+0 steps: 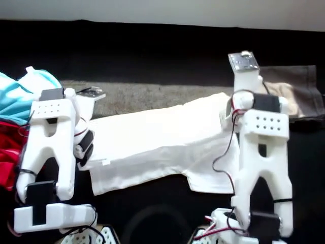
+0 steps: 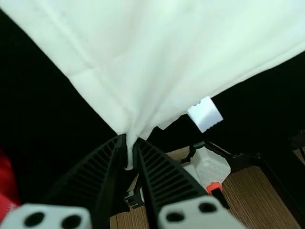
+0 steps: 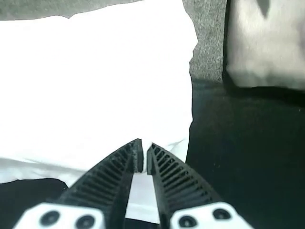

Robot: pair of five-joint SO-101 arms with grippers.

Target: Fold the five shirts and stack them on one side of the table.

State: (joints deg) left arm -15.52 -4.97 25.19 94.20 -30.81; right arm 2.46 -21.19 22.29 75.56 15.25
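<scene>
A white shirt (image 1: 157, 137) lies stretched across the middle of the black table, partly folded over. My left gripper (image 2: 129, 149) is shut on a bunched edge of the white shirt (image 2: 157, 62) at its left end, the cloth pulled up into a peak, a small label (image 2: 205, 113) hanging beside. At the shirt's right end my right gripper (image 3: 143, 155) is shut on a thin edge of the white shirt (image 3: 95, 90). In the high view the left arm (image 1: 56, 137) and right arm (image 1: 261, 142) stand over the two ends.
A heap of turquoise (image 1: 18, 91) and red (image 1: 7, 152) shirts sits at the table's left edge. A folded grey shirt (image 1: 297, 94) lies at the back right. Black table surface (image 1: 152, 51) runs behind the white shirt.
</scene>
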